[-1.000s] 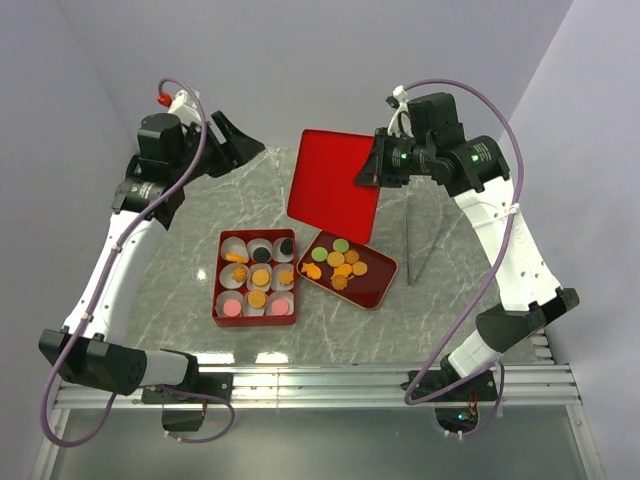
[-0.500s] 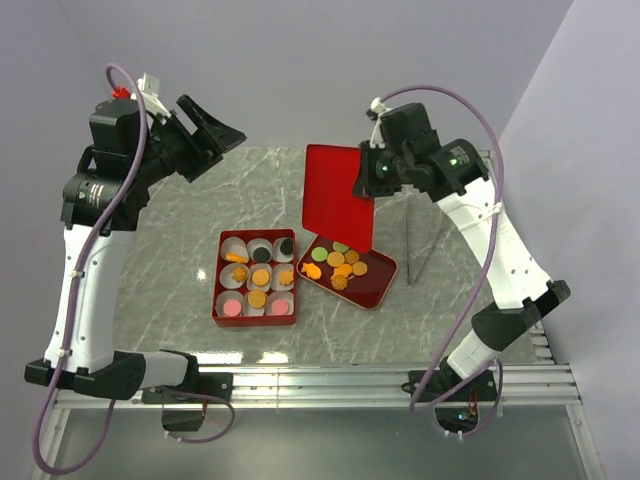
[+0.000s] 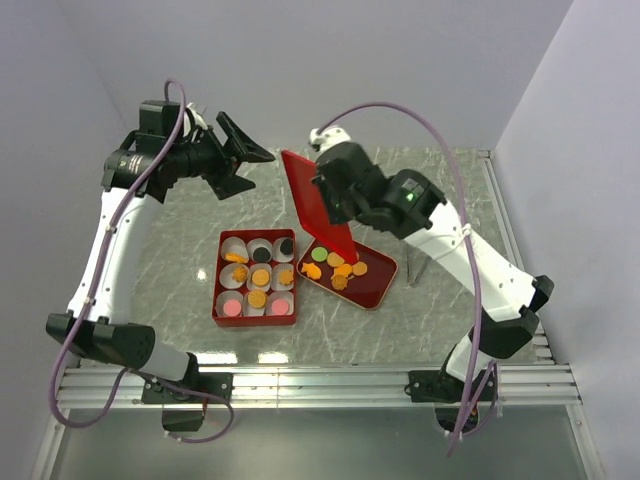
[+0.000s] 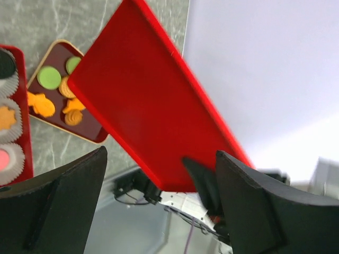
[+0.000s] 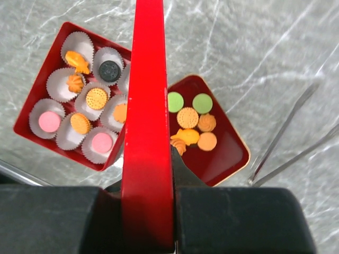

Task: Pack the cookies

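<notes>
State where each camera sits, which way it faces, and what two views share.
Top external: high behind the arm bases, looking down on the grey marble table; left arm and right arm show.
Left wrist: on the left arm, facing the flat red lid; the open left gripper's black fingers frame it.
Right wrist: looks down along the lid's edge, right gripper shut on it, at the red box of paper cups.
Shared: both wrist views show the lid and dark tray of cookies.
</notes>
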